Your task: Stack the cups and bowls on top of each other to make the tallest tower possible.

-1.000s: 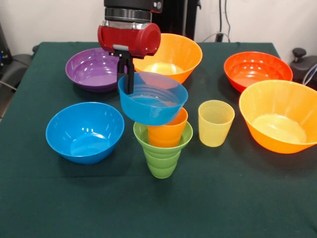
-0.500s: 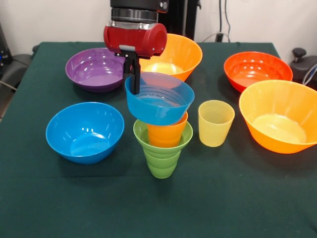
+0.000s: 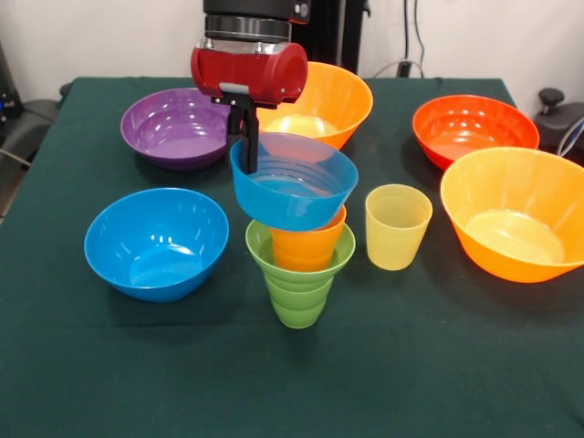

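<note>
The worktop (image 3: 438,383) still carried most of the pieces loose, so the job looked well short of finished. The two big orange bowls, one at the right edge (image 3: 516,214) and one behind the arm (image 3: 324,100), sat unstacked, as did the red-orange bowl (image 3: 474,128), the purple bowl (image 3: 173,128) and the medium blue bowl (image 3: 155,242). The tower (image 3: 299,246) stood near the middle of the worktop: a green ribbed cup (image 3: 297,297) at the bottom, an orange cup (image 3: 306,245) nested inside that, and a small translucent blue bowl (image 3: 294,187) held over the top by the gripper, slightly tilted (so its seating seemed unsure). The pale yellow cup (image 3: 397,226) waited just beside the tower, apart from it.

The gripper (image 3: 245,151) reached down onto the blue bowl's rim, its dark fingers pinching the far-left wall, closed on it as far as could be judged.

The bowl at the right was cut off by the frame edge. The arm hid part of the rear orange bowl, and whether the blue bowl's base truly rested on the orange cup could not be made out.
</note>
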`<state>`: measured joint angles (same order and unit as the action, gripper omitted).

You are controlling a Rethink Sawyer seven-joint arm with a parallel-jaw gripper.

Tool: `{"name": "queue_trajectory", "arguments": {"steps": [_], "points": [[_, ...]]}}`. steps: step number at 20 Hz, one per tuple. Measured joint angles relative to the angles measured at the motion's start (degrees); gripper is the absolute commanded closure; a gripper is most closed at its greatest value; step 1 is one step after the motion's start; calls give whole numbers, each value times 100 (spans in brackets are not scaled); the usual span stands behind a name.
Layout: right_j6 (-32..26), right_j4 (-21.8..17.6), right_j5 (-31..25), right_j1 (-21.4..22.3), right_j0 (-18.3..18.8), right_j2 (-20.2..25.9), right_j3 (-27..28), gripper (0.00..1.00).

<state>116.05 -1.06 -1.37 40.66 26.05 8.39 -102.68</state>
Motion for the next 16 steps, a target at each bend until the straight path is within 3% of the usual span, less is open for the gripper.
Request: {"name": "queue_trajectory", "arguments": {"steps": [16], "points": [[0, 0, 103, 0, -52, 1, 0, 100]]}}
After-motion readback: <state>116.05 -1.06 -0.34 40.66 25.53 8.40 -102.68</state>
